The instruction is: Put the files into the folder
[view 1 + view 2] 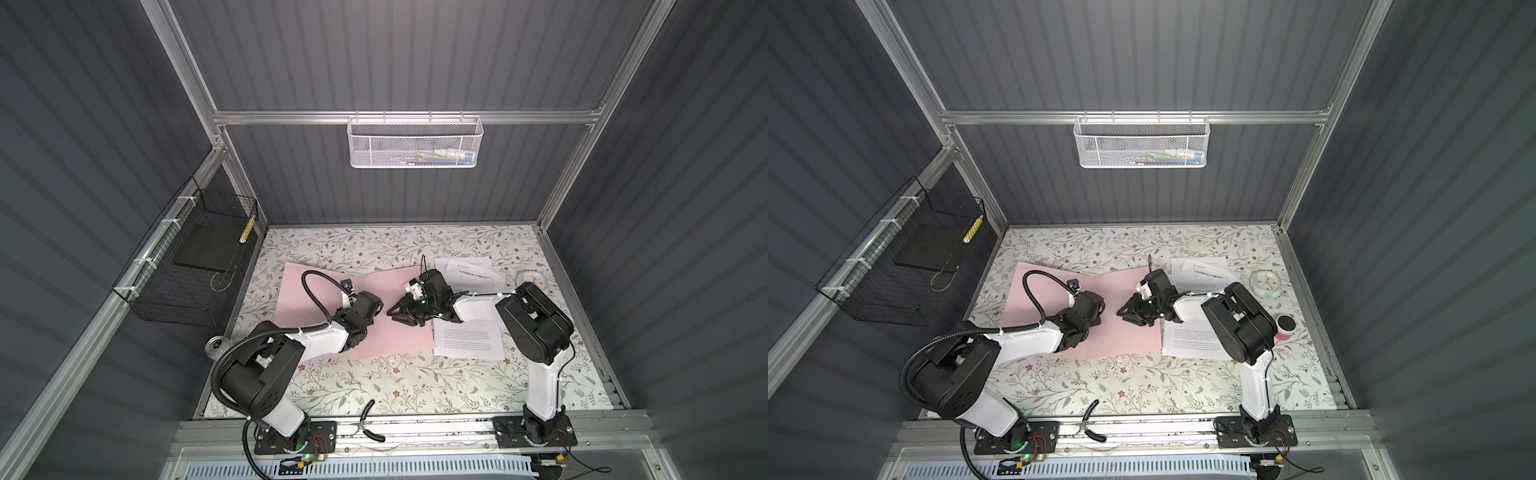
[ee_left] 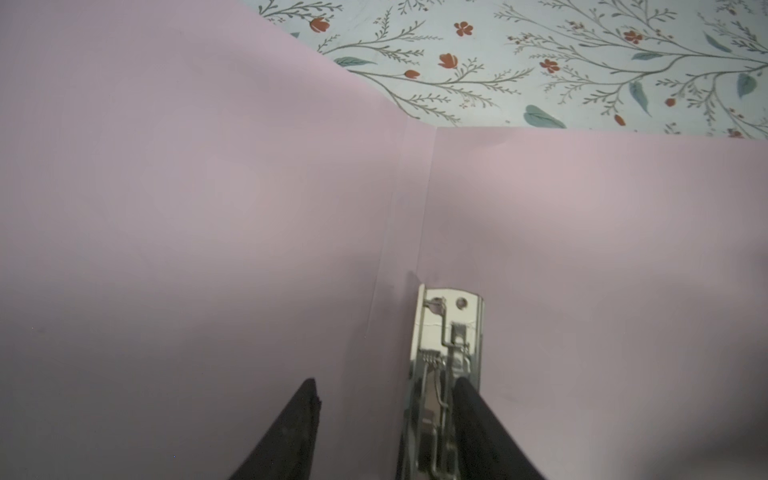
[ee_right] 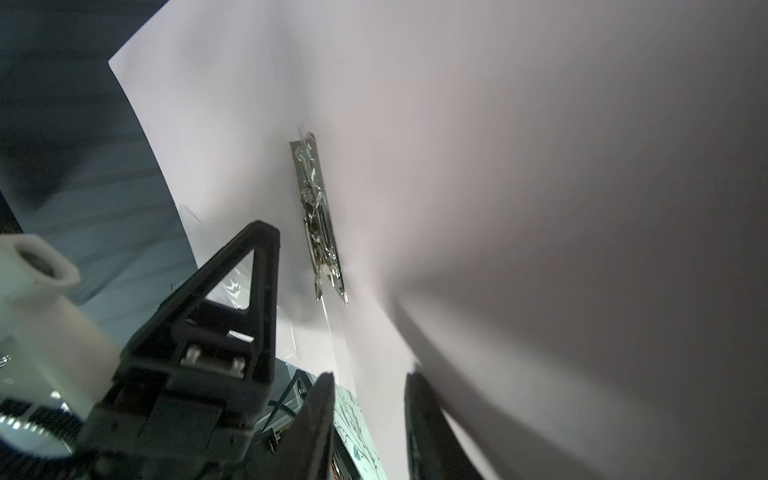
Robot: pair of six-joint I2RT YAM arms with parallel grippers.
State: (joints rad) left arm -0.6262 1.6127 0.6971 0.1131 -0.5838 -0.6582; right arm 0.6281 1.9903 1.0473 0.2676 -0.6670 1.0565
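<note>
Top views, folder (image 1: pixel 390 340): pale pink, opened out on the floral table (image 1: pixel 374 386), centre of frame in both top views (image 1: pixel 1125 340).
Clip (image 2: pixel 451 328): silver metal, set along the folder's spine fold.
Left gripper (image 2: pixel 385 382): jaws parted, straddling the spine; one finger overlaps the clip.
Right gripper (image 3: pixel 370 378): jaws parted, folder edge between them, gap visible at one finger.
Files (image 1: pixel 467 338): white printed sheets, right of centre, just beside the folder, partly under the right arm (image 1: pixel 536 316).
</note>
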